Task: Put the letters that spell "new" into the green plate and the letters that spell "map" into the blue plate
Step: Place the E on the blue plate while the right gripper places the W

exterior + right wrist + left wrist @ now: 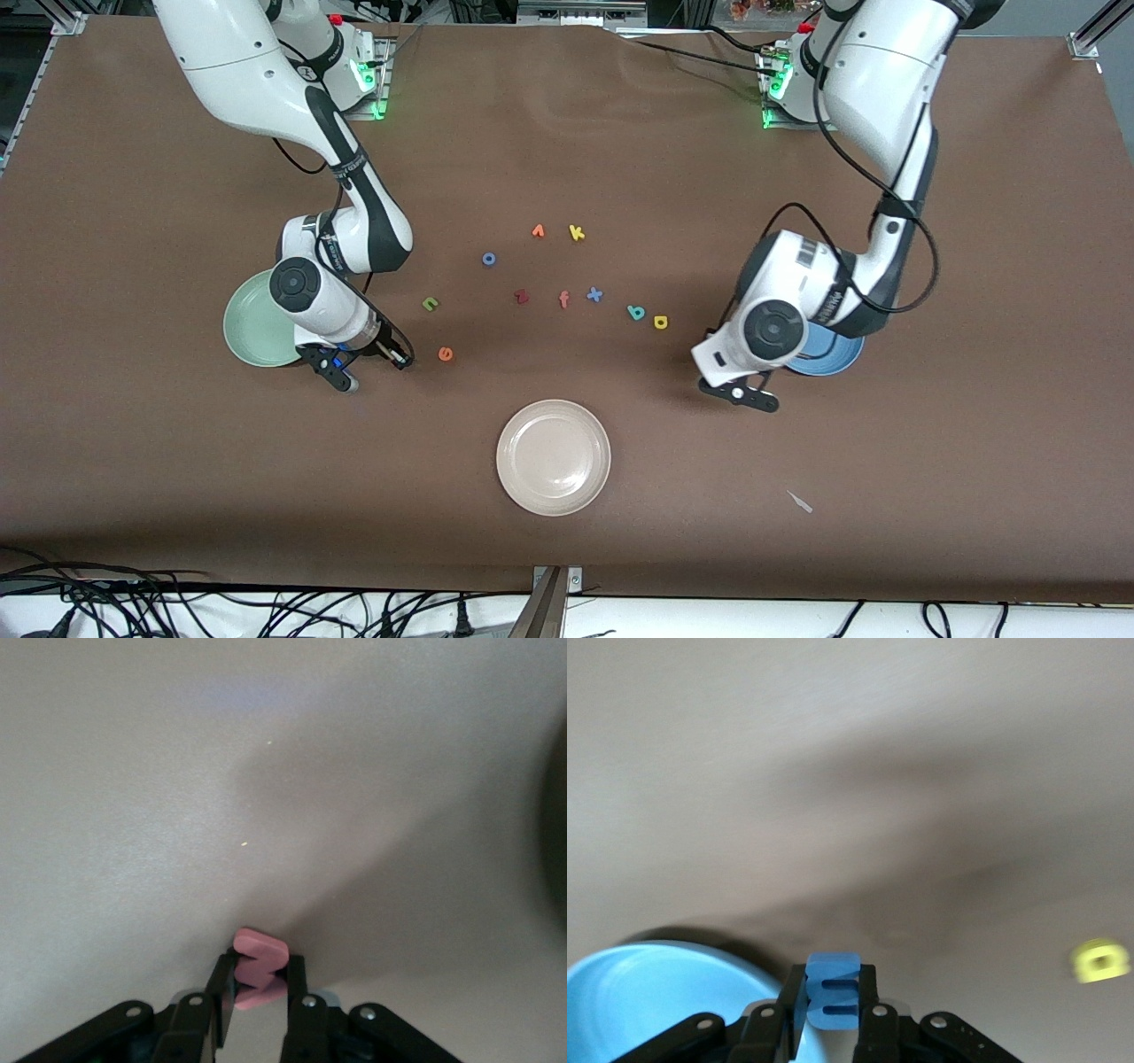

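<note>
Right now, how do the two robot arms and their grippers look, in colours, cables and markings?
Both arms are glossy white with dark grey joint bands and a round black cap on the wrist. A black cable runs along each arm. The left gripper and the right gripper have black fingers; the right one shows a blue part. Green lights glow at both bases.

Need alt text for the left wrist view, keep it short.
The left hand is shut on a blue foam letter "m", gripped between its black fingers. Part of the blue plate shows beside the hand, and a blurred yellow letter lies on the table farther off.
</note>
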`<action>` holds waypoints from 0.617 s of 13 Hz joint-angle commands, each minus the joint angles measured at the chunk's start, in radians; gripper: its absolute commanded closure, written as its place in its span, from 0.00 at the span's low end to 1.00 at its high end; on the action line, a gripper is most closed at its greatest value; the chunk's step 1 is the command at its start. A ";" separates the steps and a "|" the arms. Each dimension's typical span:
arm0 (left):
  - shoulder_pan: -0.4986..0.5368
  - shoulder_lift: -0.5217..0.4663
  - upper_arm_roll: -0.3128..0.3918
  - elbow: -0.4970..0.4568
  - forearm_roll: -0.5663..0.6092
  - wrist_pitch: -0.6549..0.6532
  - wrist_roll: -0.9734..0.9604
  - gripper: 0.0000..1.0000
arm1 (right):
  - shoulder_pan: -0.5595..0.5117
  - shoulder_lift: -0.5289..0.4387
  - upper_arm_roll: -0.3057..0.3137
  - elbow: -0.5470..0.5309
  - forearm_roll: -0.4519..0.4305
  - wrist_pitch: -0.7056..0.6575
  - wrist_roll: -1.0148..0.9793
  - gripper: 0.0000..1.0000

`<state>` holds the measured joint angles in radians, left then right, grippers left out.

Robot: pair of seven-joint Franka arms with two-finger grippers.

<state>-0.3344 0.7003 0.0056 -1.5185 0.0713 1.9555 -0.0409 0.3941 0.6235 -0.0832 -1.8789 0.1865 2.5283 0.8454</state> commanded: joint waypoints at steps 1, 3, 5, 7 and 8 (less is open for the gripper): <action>0.058 -0.028 -0.009 -0.054 0.030 -0.026 0.113 0.92 | 0.002 0.001 -0.003 -0.023 0.016 0.015 -0.046 1.00; 0.066 -0.062 -0.006 -0.126 0.051 -0.026 0.133 0.93 | 0.000 -0.021 -0.007 0.019 0.005 -0.073 -0.064 1.00; 0.100 -0.094 -0.009 -0.173 0.082 -0.024 0.139 0.83 | -0.006 -0.065 -0.061 0.078 0.008 -0.275 -0.181 1.00; 0.123 -0.093 -0.009 -0.177 0.081 -0.024 0.124 0.00 | -0.006 -0.125 -0.111 0.049 0.008 -0.345 -0.328 1.00; 0.124 -0.094 -0.009 -0.177 0.081 -0.024 0.124 0.00 | -0.006 -0.168 -0.125 0.003 0.005 -0.347 -0.385 1.00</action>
<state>-0.2274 0.6491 0.0063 -1.6538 0.1198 1.9363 0.0789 0.3898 0.5419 -0.1831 -1.8005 0.1863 2.2100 0.5692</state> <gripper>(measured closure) 0.564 0.727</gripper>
